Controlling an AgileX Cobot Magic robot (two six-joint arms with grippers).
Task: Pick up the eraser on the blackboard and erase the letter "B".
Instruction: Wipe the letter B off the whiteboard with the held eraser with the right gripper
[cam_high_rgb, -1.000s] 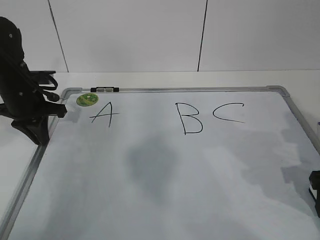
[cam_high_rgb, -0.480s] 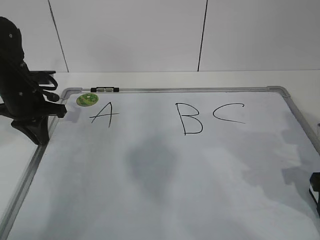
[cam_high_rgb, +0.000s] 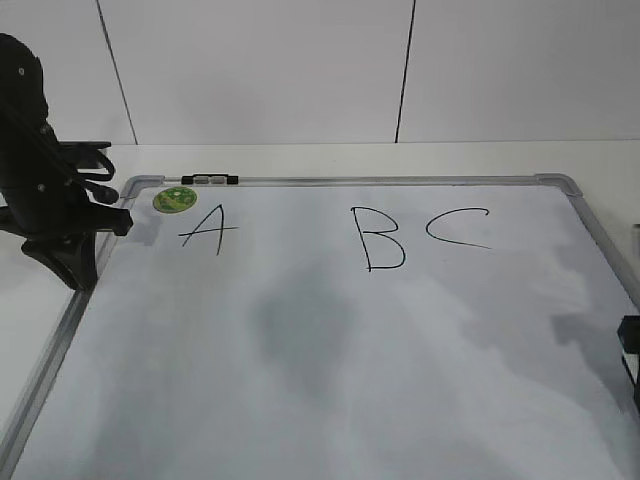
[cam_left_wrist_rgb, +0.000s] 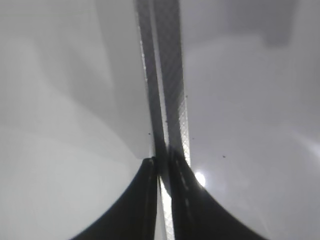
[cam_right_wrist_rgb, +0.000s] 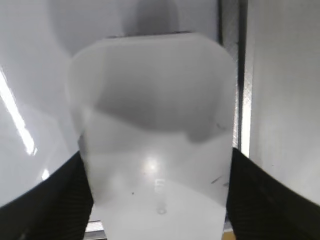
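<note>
Blackboard (cam_high_rgb: 330, 360) flat on a white bench (cam_high_rgb: 330, 158), pale panelled wall (cam_high_rgb: 260, 70) behind.

The board shows "A" (cam_high_rgb: 208, 230), the letter "B" (cam_high_rgb: 382, 238) and "C" (cam_high_rgb: 458, 226), with a green sticker (cam_high_rgb: 174, 198) and a small clip (cam_high_rgb: 210, 179) on the far frame. The left end effector (cam_left_wrist_rgb: 161, 165) hangs over the board's left frame, its fingers pressed together. At the right edge, the right end effector (cam_right_wrist_rgb: 157, 197) straddles the eraser (cam_right_wrist_rgb: 152, 130), one finger (cam_right_wrist_rgb: 50, 195) at each side touching it; the eraser is held just off the board beside the right frame, well apart from the "B".
</note>
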